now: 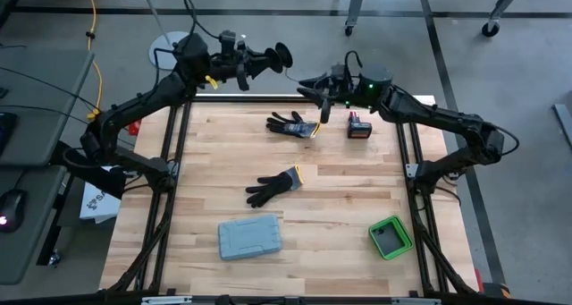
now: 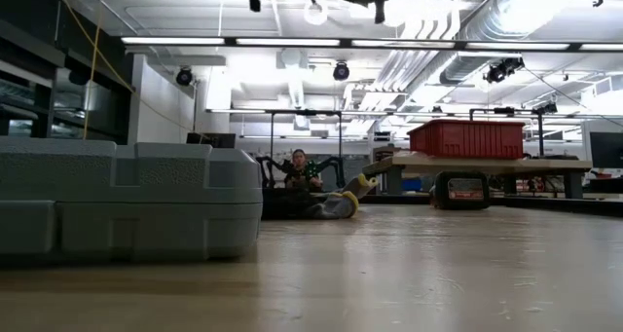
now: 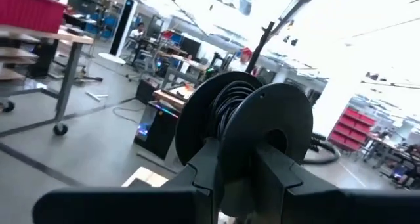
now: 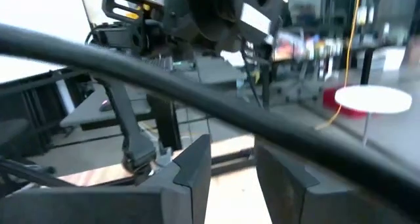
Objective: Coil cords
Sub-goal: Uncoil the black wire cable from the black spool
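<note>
Left wrist view: spooled cords (image 3: 230, 112).

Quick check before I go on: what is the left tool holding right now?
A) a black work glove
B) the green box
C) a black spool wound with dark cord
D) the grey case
C: in the left wrist view the left tool is clamped on a black spool wound with dark cord, raised beyond the table's far edge; both gloves, the green box and grey case lie on the table.
</note>
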### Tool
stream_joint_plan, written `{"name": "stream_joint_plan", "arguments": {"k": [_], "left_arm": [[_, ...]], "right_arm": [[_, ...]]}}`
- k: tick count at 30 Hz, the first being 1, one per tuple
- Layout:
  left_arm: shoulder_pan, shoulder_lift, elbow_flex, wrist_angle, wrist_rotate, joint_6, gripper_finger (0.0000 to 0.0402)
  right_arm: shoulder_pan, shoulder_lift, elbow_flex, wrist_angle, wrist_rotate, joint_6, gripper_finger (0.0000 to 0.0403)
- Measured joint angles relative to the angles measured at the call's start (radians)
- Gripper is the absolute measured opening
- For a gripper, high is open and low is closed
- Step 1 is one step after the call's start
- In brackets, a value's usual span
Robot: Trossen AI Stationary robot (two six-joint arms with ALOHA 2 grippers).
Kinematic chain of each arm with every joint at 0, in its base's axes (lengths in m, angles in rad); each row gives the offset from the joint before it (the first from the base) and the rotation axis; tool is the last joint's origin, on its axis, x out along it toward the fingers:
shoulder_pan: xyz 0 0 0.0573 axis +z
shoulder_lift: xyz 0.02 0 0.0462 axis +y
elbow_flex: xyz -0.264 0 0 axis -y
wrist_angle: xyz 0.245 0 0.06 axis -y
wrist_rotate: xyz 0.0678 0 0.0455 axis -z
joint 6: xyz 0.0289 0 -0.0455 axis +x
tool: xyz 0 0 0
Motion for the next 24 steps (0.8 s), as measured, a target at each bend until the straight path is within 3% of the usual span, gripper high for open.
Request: {"name": "stream_joint_plan", "arguments": {"k": [3, 10, 24], "left_arm": [[-0.017, 0.007, 0.0, 0.008, -0.026, 0.001, 0.0048], [-0.049, 0.007, 0.0, 0.006, -0.07, 0.043, 0.0047], [-0.093, 0.05, 0.0, 0.064, -0.066, 0.02, 0.0047]], "right_arm": [[0.033, 0.015, 0.0, 0.039, 0.07, -0.074, 0.011], [0.1, 0.019, 0.0, 0.066, 0.347, -0.236, 0.011], [0.109, 0.018, 0.0, 0.074, 0.346, -0.243, 0.011]]}}
